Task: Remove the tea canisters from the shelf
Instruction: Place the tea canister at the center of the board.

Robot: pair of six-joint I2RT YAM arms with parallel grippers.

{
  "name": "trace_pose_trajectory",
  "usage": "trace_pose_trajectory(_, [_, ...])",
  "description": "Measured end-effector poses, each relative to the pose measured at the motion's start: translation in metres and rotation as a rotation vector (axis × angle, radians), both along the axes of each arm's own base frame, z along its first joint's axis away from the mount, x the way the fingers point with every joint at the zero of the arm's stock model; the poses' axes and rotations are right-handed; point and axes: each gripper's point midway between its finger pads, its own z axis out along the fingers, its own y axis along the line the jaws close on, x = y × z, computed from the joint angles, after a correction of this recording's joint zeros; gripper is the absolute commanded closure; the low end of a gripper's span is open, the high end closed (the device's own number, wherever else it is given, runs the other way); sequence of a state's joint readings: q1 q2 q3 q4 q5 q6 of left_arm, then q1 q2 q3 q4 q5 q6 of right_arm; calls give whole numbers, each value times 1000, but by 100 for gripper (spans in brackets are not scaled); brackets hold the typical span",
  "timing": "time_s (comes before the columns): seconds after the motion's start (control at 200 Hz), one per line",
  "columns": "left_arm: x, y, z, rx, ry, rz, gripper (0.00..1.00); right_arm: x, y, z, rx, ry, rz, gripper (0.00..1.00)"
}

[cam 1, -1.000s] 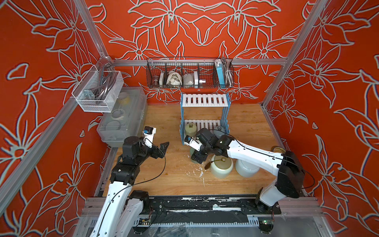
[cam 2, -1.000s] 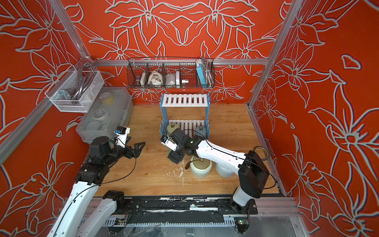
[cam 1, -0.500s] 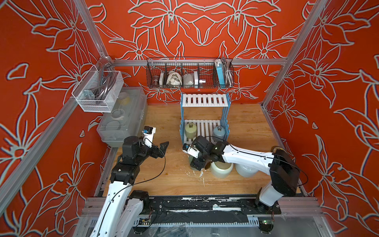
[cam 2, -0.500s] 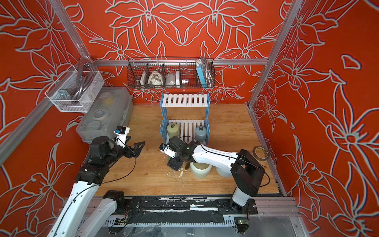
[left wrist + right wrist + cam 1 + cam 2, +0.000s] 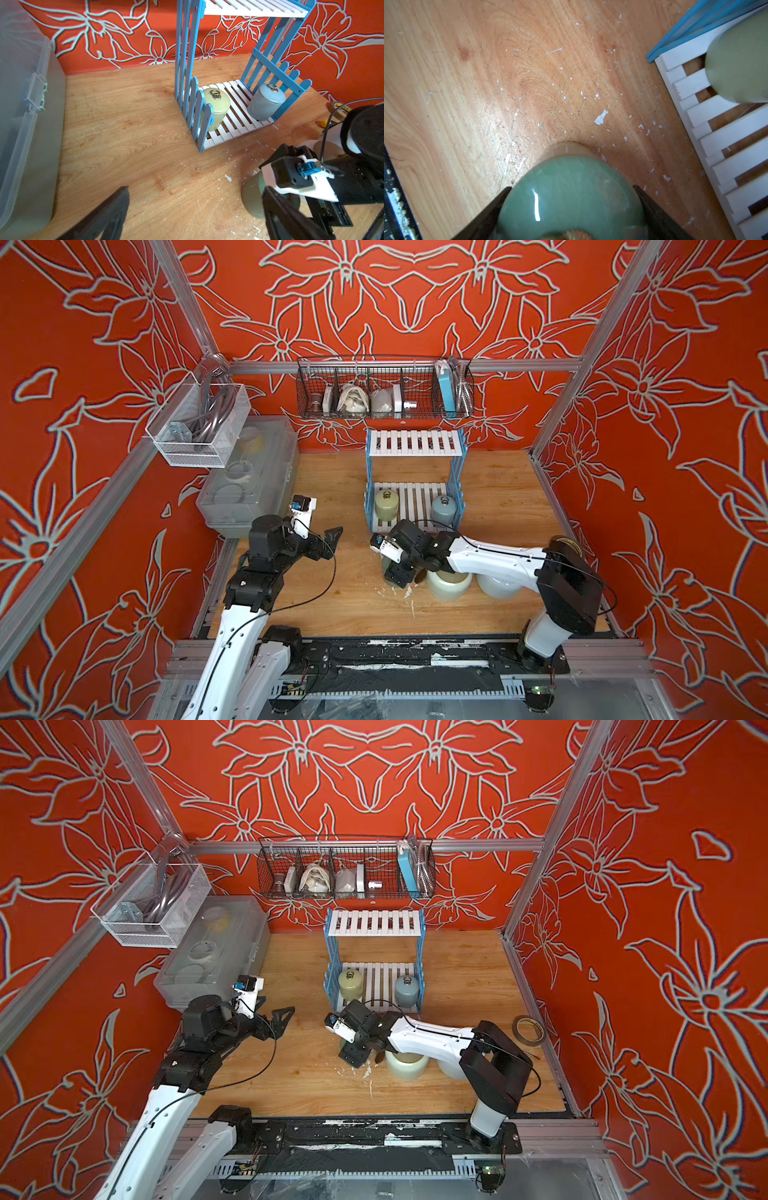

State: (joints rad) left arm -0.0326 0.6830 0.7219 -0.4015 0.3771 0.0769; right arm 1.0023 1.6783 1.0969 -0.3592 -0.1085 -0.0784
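Green canister [image 5: 566, 199] pinched by right end effector [image 5: 571, 188], left end effector [image 5: 320, 531] spread (empty), two canisters [image 5: 386, 506] [image 5: 444, 510] on shelf [image 5: 415, 443].

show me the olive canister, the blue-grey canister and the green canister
olive canister [image 5: 386, 510], in a top view, on its side
blue-grey canister [image 5: 262, 108], left wrist view, on its side
green canister [image 5: 571, 197], right wrist view, on its glazed top
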Motion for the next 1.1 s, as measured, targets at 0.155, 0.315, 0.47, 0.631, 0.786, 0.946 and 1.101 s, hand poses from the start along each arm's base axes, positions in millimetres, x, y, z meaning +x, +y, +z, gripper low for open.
trace_pose_trajectory(0.155, [0,0,-1,0,3,-1,1,-2,1,0,-3,-2,5,40])
trace_pose_trajectory(0.315, [0,0,-1,-1,3,-2,1,-7,4,0,-6,-9,17,8])
trace_pose_trajectory(0.47, [0,0,0,-1,2,-2,1,-8,3,0,-23,-24,1,1])
trace_pose_trajectory(0.631, [-1,-3,0,-7,2,-15,1,-4,0,18,0,-66,-16,1])
trace_pose_trajectory(0.786, [-2,-4,1,-11,1,-26,2,-2,-3,53,62,-120,-35,1])
trace_pose_trajectory(0.946, [-4,-9,2,-20,-3,-61,1,0,-12,99,152,-194,-68,1])
trace_pose_trajectory(1.101, [-8,-16,3,-32,-5,-109,2,2,-27,136,215,-268,-112,1])
